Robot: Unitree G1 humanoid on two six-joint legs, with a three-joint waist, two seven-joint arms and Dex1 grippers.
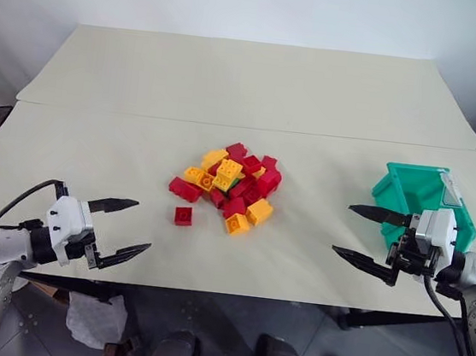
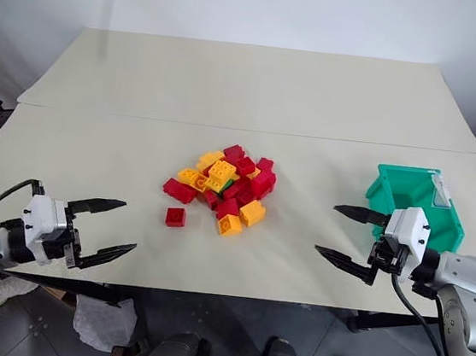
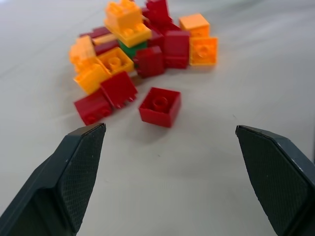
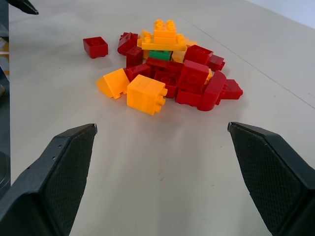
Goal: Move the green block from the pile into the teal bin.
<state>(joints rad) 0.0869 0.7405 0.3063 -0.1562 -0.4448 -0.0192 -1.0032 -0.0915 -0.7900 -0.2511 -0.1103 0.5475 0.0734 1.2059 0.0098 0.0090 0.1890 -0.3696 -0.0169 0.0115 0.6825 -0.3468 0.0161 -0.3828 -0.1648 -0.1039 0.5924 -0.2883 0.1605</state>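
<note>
Head views: the counter [image 1: 145,90] is cream, with the pile [image 1: 228,185] of red, orange and yellow studded bricks near its middle. The green block [image 4: 160,55] sits inside the pile, mostly buried; from the right wrist view it lies directly under a stacked yellow-orange brick [image 4: 164,35] and above red bricks, only one face showing. In the left wrist view the same green face shows between a yellow brick and a dark red brick. One lone red brick [image 1: 184,216] lies apart from the pile, at about 8 o'clock from its centre, hollow underside up, touching nothing. The teal bin [image 1: 408,193] stands at about 3 o'clock from the pile, well apart from it, near the counter's right edge, open top up; its inside looks bare as far as can be seen. Left hand [image 1: 120,232] hovers over the counter's near edge, at about 8 o'clock from the pile, fingers spread wide, nothing between them, pointed toward the bricks. Right hand [image 1: 369,238] hovers at about 4 o'clock from the pile, just in front of the teal bin, fingers likewise spread wide and holding nothing, pointed toward the pile. Neither hand touches a brick or the bin.
</note>
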